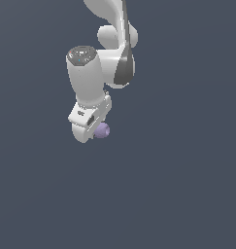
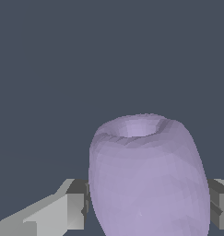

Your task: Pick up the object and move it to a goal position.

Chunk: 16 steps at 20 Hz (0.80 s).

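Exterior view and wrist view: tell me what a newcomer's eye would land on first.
In the exterior view, the white Panda arm hangs from the top against a plain dark slate background, a small lavender lump peeking out at its end effector. In the wrist view that lump fills the foreground, faceted with a dimple on its far end, and a grey finger presses against each flank.

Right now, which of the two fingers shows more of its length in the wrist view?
The finger with the long pale grey body; the other finger shows only a short stub beside the purple object.
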{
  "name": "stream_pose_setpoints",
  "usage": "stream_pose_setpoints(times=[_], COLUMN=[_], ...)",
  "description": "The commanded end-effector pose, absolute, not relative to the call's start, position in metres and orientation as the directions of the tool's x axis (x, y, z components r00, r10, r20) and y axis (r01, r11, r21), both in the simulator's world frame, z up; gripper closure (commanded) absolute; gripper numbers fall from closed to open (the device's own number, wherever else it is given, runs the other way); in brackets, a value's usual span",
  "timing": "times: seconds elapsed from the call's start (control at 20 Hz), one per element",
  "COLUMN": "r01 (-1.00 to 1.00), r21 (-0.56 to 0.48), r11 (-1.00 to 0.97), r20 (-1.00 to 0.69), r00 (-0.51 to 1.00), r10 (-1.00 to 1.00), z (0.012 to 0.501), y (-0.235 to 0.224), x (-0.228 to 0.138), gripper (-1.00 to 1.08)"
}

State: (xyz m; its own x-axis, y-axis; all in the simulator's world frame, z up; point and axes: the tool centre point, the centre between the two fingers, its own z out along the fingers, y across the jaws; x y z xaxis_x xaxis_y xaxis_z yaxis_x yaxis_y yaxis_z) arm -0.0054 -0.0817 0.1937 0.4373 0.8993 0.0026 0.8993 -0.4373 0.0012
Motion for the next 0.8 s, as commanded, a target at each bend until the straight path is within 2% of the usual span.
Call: stream_pose_setpoints(times=[0.0,0.75], r01=[0.899,0.899], r21=[0.0,0.0], r11=[-0.437,-0.438], r20=[0.003,0.002], r00=[0.437,0.438], r10=[0.899,0.899], z=[0.214,0.305], y=[-0.082,-0.085], x=[0.007,0.066], gripper=[1.08,1.08])
